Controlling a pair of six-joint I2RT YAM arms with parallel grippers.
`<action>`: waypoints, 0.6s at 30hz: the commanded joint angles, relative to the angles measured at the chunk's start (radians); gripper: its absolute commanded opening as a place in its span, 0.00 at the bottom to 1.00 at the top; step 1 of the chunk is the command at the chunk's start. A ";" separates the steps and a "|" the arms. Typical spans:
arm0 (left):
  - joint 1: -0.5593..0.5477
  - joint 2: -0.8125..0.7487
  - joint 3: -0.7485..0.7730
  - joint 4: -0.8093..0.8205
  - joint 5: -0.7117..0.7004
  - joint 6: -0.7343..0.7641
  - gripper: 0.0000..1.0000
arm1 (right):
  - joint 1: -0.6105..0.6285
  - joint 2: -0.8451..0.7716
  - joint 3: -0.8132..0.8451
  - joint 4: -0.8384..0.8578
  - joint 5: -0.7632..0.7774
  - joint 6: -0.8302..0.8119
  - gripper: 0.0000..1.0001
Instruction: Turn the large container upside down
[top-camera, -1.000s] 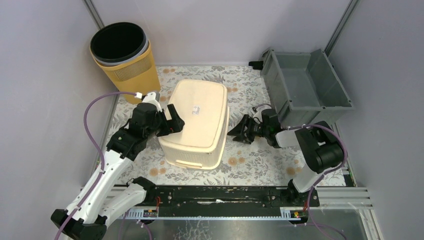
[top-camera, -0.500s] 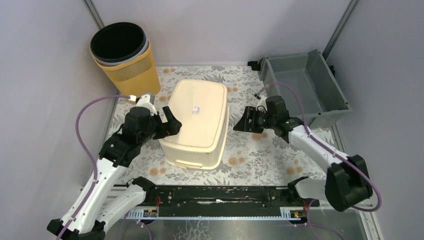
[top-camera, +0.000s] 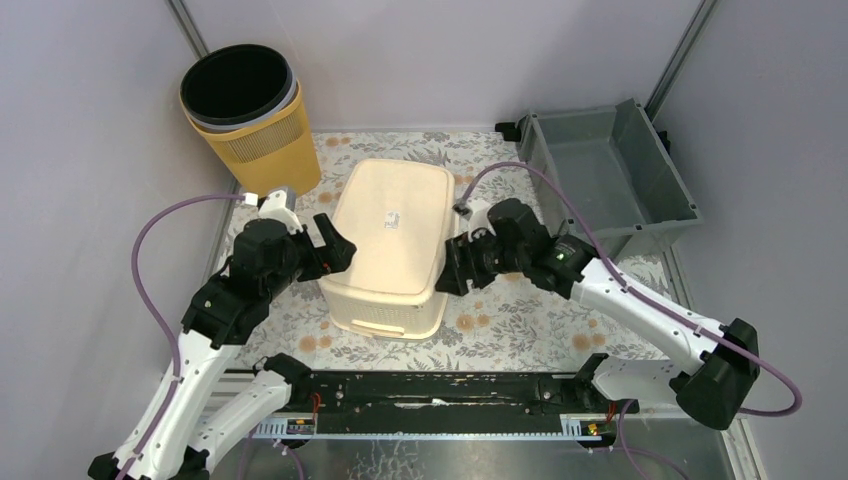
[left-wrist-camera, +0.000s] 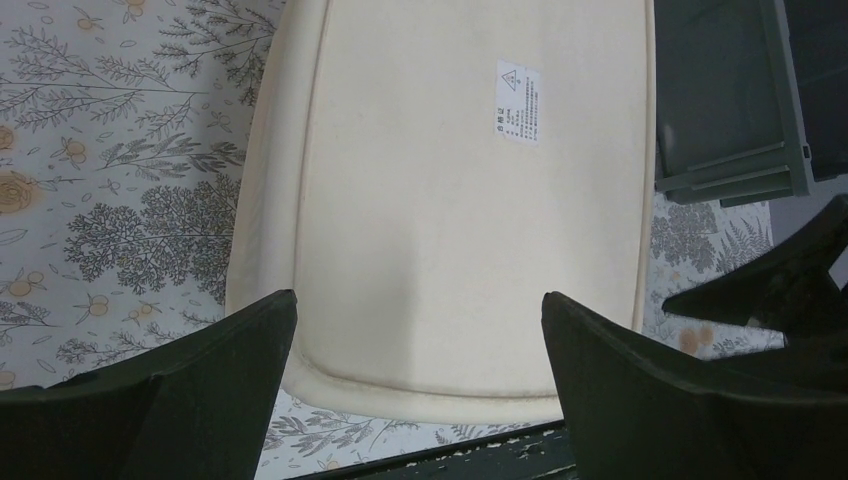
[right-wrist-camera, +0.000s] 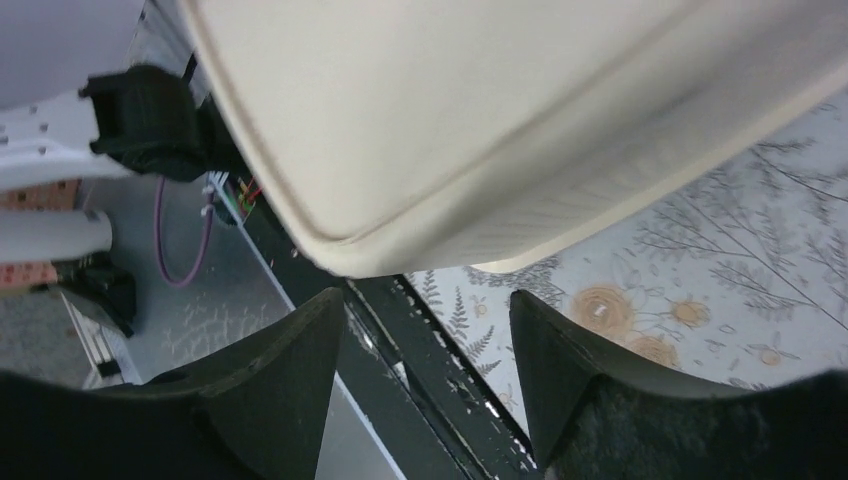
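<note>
Cream rectangular plastic container (top-camera: 393, 235) bottom-up, frame centre. Left pincer (top-camera: 340, 246) spread wide, empty. Right pincer (top-camera: 448, 268) half-open beside it, empty.

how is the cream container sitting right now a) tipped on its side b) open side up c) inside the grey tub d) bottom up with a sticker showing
D: the cream container has its flat closed base facing up, with a small white sticker on it.

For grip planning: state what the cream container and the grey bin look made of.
Cream container: likely moulded plastic, smooth and matte, with rounded one-piece edges. Grey bin: probably rigid plastic, dull, with thin flanged walls.
</note>
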 joint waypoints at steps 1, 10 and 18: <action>0.005 -0.011 0.022 -0.011 -0.033 -0.004 1.00 | 0.152 0.013 0.085 -0.028 0.011 -0.069 0.69; 0.004 -0.029 0.059 -0.015 -0.054 -0.007 1.00 | 0.424 0.062 0.142 0.014 0.048 -0.128 0.69; 0.005 -0.045 0.098 -0.021 -0.087 -0.006 1.00 | 0.478 0.199 0.231 0.040 0.066 -0.154 0.69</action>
